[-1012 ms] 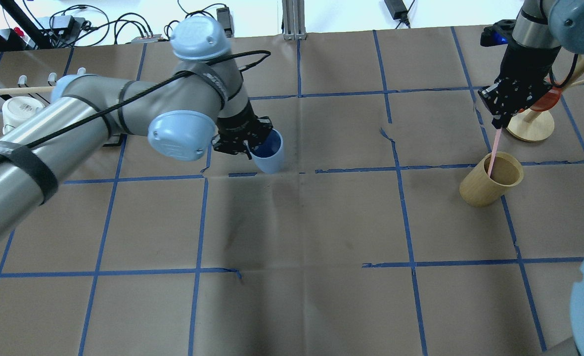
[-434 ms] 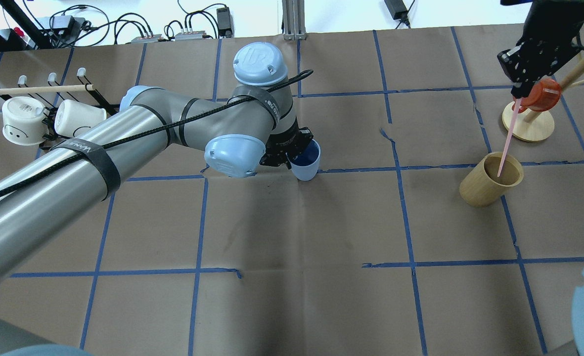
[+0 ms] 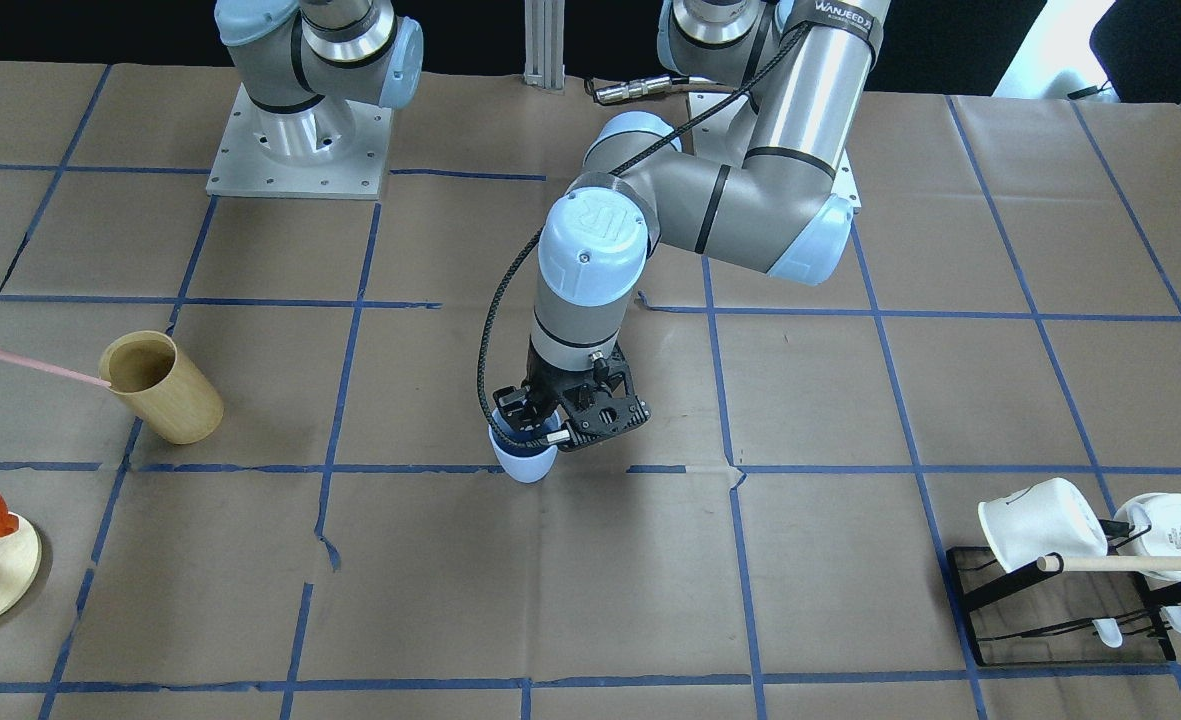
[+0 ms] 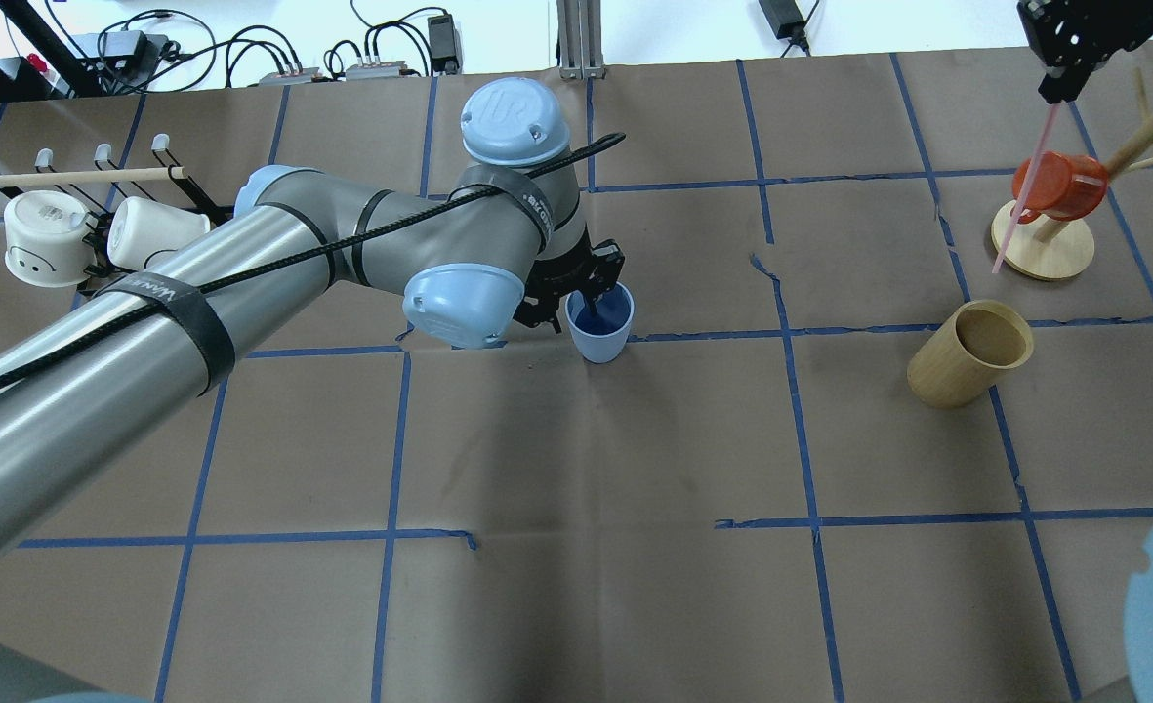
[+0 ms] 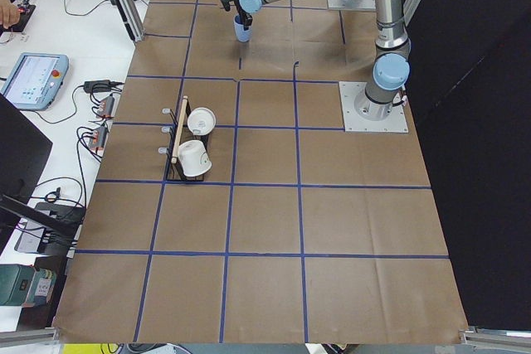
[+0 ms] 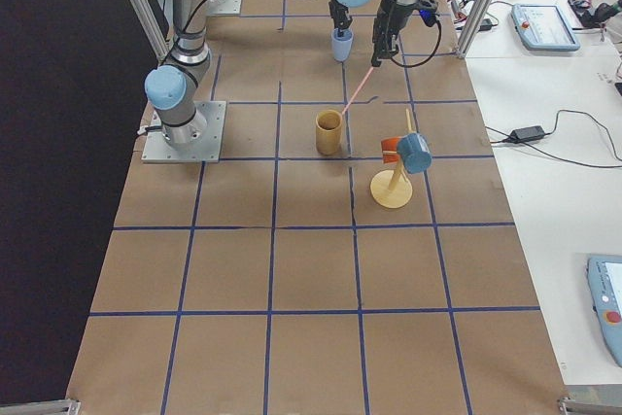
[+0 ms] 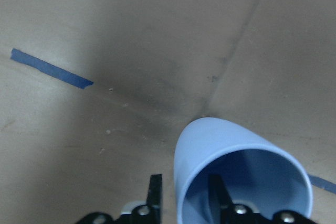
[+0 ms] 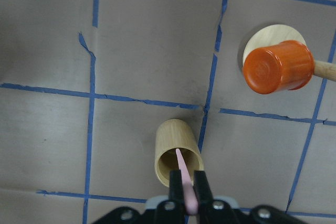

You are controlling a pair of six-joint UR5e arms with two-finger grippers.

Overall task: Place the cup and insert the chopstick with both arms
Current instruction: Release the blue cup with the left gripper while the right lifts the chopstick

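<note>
Overhead exterior: cup (image 4: pixel 600 325) mid-desk, being released by left tool (image 4: pixel 584 293) — chopstick (image 4: pixel 1023 191) now lifted clear of wooden cylinder (image 4: pixel 970 366), clamped in right tool (image 4: pixel 1059 83); ready for carrying leftward.

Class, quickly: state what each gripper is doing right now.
Left gripper: opening to release the cup, one finger inside its rim.
Right gripper: shut on the chopstick.
</note>
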